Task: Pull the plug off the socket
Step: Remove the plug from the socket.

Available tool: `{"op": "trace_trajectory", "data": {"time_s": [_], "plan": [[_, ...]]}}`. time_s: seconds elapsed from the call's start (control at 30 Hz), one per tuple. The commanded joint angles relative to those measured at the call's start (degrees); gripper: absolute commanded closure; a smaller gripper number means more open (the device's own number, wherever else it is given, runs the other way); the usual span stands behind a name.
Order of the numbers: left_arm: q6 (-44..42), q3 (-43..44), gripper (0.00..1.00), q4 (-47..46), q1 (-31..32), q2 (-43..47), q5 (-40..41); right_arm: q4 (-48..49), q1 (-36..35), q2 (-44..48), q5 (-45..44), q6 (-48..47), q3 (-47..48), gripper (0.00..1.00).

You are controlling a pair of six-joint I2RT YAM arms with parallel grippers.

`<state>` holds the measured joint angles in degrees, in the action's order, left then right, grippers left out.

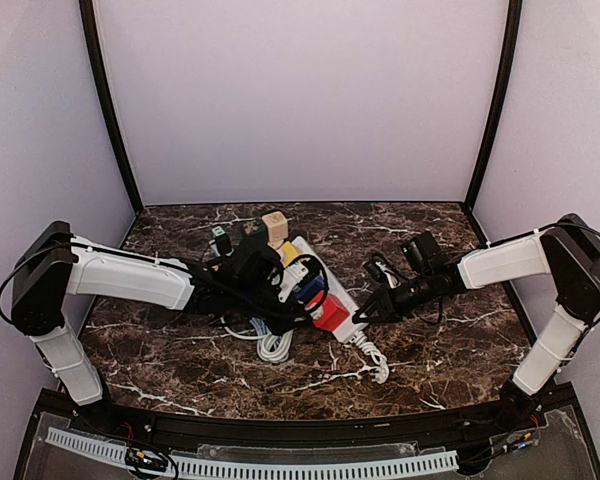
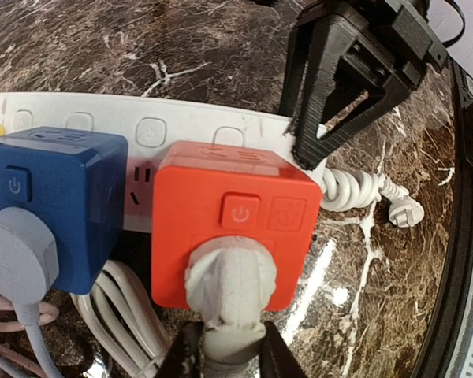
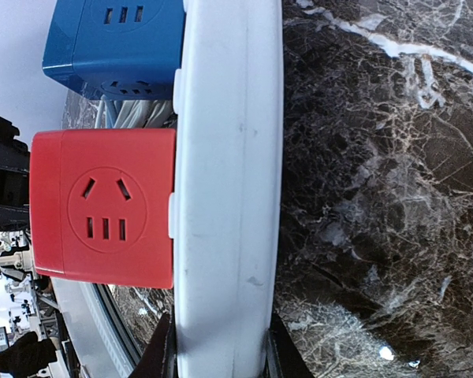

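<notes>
A red adapter (image 2: 236, 224) and a blue adapter (image 2: 63, 197) show against the white power strip (image 3: 229, 197); the plug (image 2: 232, 283) is pale grey; the table (image 3: 378, 197) is dark brown marble veined white.

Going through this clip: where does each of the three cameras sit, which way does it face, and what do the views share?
Top external: above and behind the bases, looking down on the table; left arm and right arm reach the power strip.
Left wrist: low, facing the plug in the red cube; own fingers flank it, right gripper beyond.
Right wrist: looks along the power strip; own fingers flank it.
Shared: all three show red cube and power strip.
</notes>
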<state>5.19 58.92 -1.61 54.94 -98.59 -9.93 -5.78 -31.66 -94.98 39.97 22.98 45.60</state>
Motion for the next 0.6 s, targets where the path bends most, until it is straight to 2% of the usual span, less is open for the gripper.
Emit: {"op": "trace_trajectory", "data": {"time_s": [0.0,0.1,0.17,0.23,0.33,0.43,0.57], "plan": [[0.38,1.33,0.86,1.17,0.35,-0.12,-0.45,2.51,-1.57,1.87,1.96,-3.70,0.97,1.00],[-0.33,1.54,0.97,1.17,0.38,0.13,-1.81,2.41,-1.64,2.61,0.65,-3.58,0.98,1.00],[-1.03,1.88,0.99,1.24,0.35,0.68,-2.75,2.26,-1.68,3.28,-0.36,-3.52,0.98,0.86],[-1.63,3.07,0.99,3.64,0.28,1.12,-2.78,2.06,-1.63,4.28,-1.27,-3.43,0.83,0.66],[-2.74,6.93,0.99,9.78,0.28,1.13,-2.28,1.92,-1.60,6.31,-3.23,-3.26,0.42,0.45],[-4.65,10.33,0.99,15.29,0.15,0.84,-3.58,1.92,-1.61,9.41,-5.97,-2.63,-0.78,0.28],[-6.64,14.95,0.99,22.75,-1.29,0.00,-7.79,2.56,-2.14,15.10,-8.98,-2.69,-3.60,0.17]]}}
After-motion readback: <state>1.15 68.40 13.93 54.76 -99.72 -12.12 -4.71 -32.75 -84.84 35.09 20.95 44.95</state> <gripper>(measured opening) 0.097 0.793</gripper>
